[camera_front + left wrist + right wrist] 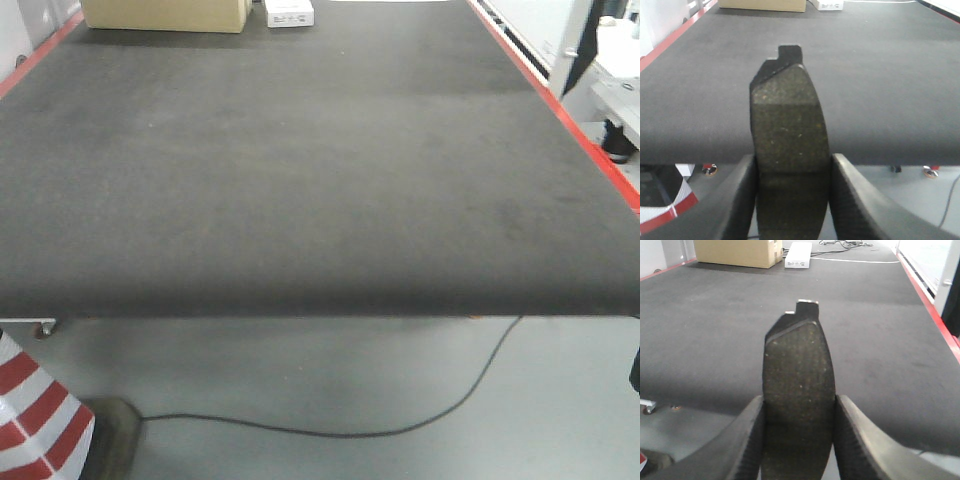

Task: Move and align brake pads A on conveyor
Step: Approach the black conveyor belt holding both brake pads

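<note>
The conveyor (300,160) is a wide charcoal belt with red side stripes; no pad lies on it in the front view. My left gripper (792,172) is shut on a brake pad (787,125), gritty face up, held just before the belt's near edge (800,155). My right gripper (799,412) is shut on another brake pad (797,370), held over the belt's near edge (740,410). Neither gripper shows in the front view. Other pads are out of view.
A cardboard box (165,14) and a white device (289,12) sit at the belt's far end. A red-white striped cone (35,415) stands on the floor at lower left. A cable (400,420) runs across the floor.
</note>
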`<state>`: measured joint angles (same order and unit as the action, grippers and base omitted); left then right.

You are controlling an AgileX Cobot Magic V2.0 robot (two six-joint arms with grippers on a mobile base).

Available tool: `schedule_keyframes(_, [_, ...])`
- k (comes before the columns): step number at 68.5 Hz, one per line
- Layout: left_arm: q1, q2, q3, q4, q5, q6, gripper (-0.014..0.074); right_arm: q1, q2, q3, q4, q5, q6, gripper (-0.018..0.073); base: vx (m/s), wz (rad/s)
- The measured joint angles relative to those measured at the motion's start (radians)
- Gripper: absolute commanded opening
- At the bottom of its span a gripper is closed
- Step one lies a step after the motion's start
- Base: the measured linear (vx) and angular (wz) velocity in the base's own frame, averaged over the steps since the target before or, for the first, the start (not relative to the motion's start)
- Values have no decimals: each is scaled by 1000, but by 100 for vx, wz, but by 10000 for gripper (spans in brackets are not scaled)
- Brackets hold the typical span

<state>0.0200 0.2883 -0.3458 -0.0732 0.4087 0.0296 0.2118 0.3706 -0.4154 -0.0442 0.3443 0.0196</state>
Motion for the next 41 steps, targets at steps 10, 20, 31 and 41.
schedule_keyframes(10, [0,0,0,0,0,0,-6,0,0,0,0,-1,0,-7,32,6])
schedule_keyframes(20, [0,0,0,0,0,0,-6,0,0,0,0,-1,0,-7,32,0])
schedule_keyframes(31, [0,0,0,0,0,0,-6,0,0,0,0,-1,0,-7,33,-2])
schedule_keyframes(41, [0,0,0,0,0,0,-6,0,0,0,0,-1,0,-7,34,-3])
